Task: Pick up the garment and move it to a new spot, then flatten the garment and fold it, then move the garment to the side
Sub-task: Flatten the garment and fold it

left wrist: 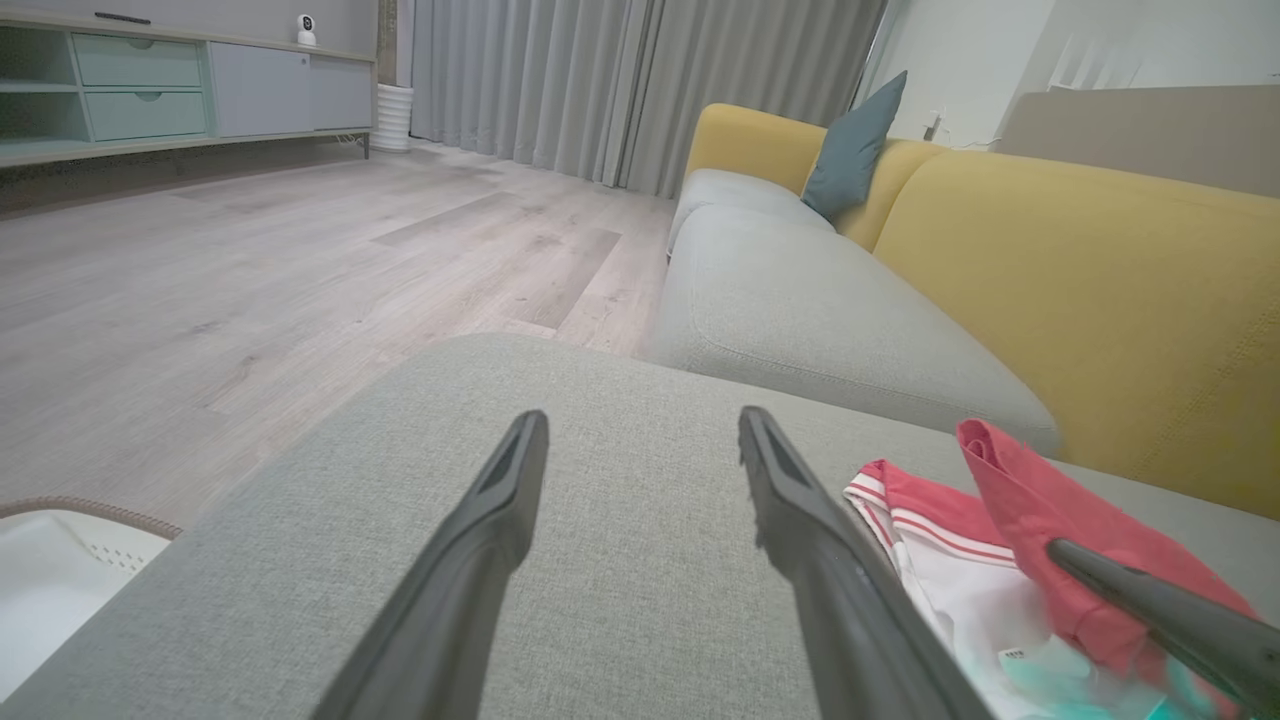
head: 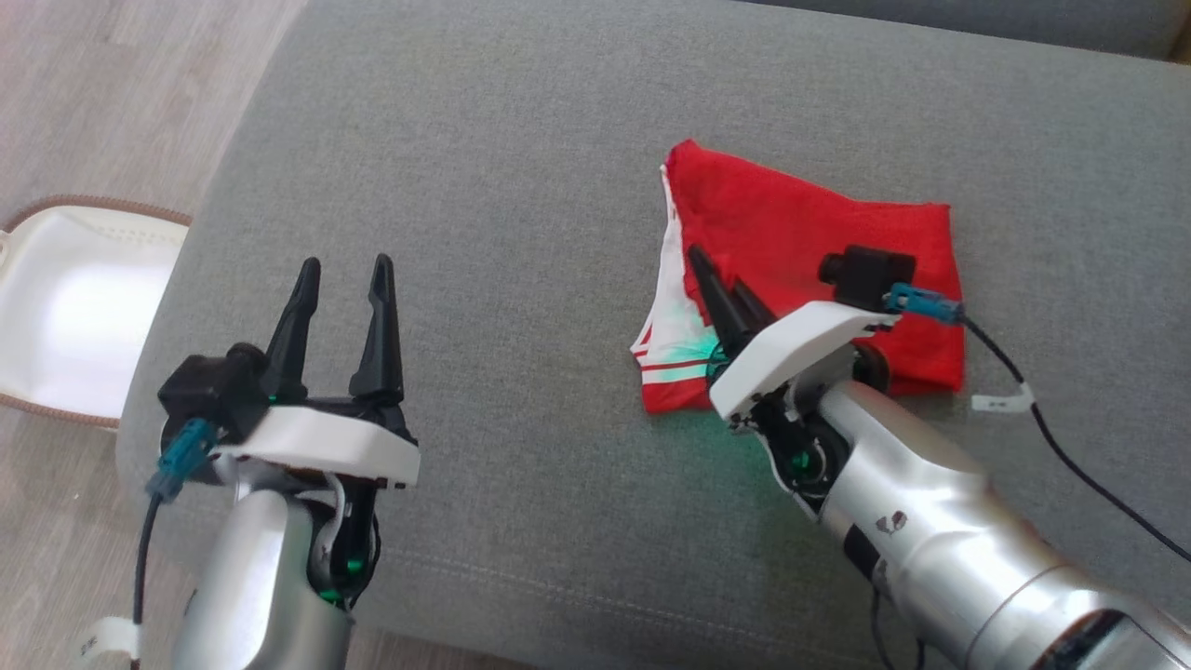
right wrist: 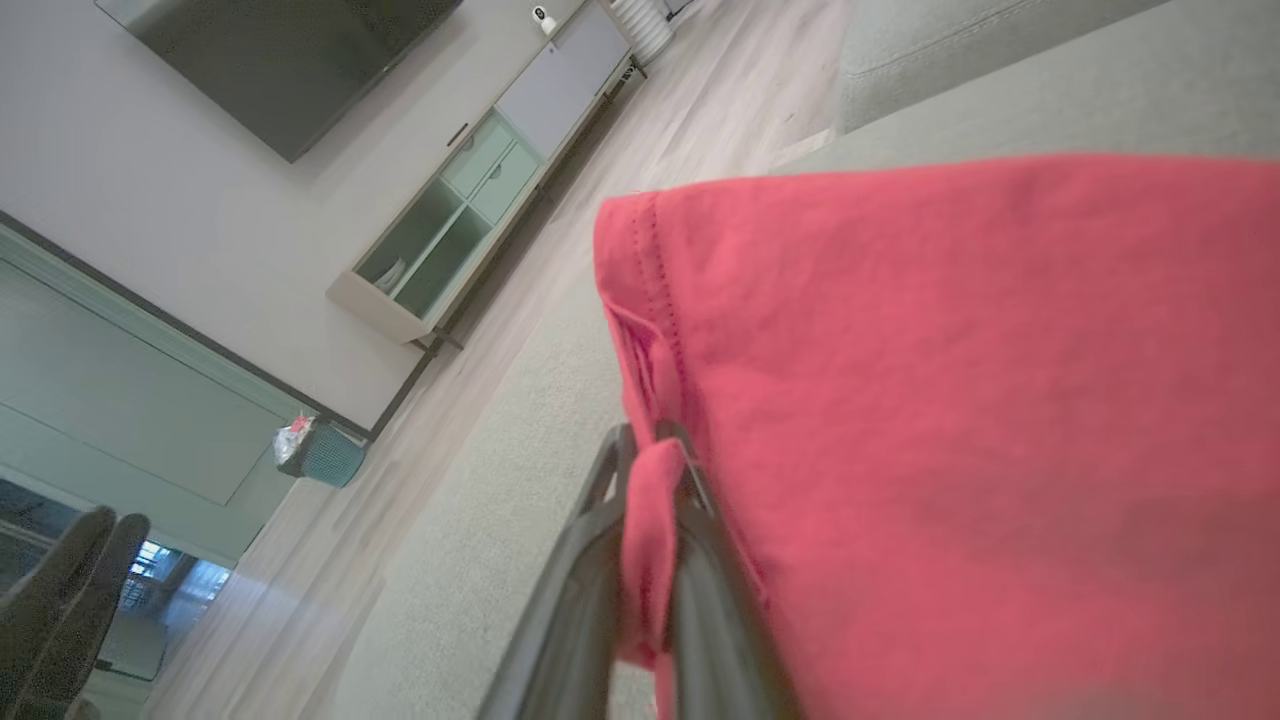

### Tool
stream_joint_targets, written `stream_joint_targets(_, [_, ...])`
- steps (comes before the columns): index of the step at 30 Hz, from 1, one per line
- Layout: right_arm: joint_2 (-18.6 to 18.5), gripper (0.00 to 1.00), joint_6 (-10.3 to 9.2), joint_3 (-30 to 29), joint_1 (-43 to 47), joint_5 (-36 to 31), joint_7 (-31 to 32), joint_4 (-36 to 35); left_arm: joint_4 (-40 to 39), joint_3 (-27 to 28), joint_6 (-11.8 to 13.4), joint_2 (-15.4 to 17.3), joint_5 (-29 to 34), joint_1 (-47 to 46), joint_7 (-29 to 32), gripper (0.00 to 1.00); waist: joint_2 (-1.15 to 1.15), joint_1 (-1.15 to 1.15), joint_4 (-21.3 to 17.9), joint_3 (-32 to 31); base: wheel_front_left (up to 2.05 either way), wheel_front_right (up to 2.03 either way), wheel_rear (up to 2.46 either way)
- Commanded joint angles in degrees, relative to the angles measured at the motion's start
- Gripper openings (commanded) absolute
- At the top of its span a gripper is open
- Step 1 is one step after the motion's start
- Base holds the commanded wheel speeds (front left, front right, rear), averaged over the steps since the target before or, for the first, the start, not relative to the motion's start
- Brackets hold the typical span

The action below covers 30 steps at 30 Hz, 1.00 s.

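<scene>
Right gripper [head: 716, 273] is clamped on the garment [head: 819, 233] — in the right wrist view a fold of the red hem is pinched between the two dark fingers [right wrist: 590, 570], jaws basically together. The garment's a red piece with a white, red-striped part poking out on its left side. It sits on the grey seat cushion [head: 502, 158], right of centre. It's bunched into a rough folded shape, not flat, with the red layer lying over the white one. The pinch is at the garment's left edge, right where red meets white.

Left gripper [head: 346, 263] is let go and spread wide, nothing between its fingers. It hangs over bare cushion on the near left, well apart from the garment, tips pointing toward the far side. From its own wrist view the garment is off to the right, with one finger of the right gripper lying across the red cloth.

Off the cushion's left edge there's a white basket [head: 74, 307] with a brown braided rim, sitting on the pale wood floor [head: 121, 84]. Far behind — a yellow backrest [left wrist: 1080, 290] and a teal pillow [left wrist: 852, 150].
</scene>
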Motion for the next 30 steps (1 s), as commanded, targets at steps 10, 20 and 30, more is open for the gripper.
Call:
stream_joint_targets(10, [0.98, 1.00, 0.11, 7.09, -7.48, 9.46, -2.04, 0.17, -1.94, 2.38, 0.51, 0.81, -0.05, -1.24, -0.32, 1.00, 0.00, 0.00, -3.28, -0.34, 0.00, 0.00, 0.00])
stream_joint_targets(20, [0.98, 1.00, 0.11, -2.31, -12.65, -6.64, -2.07, 6.69, -4.17, 3.33, 0.50, 0.81, 0.26, -1.20, -0.32, 1.00, 0.00, 0.00, -8.26, -1.48, 0.00, 0.00, 0.00])
stream_joint_targets(30, [-4.75, 1.00, 0.11, -23.68, -4.51, -36.82, -2.08, -1.39, -7.92, 2.41, 0.93, 0.81, -0.78, -1.04, -0.32, 1.00, 0.00, 0.00, -11.89, -1.80, 0.00, 0.00, 0.00])
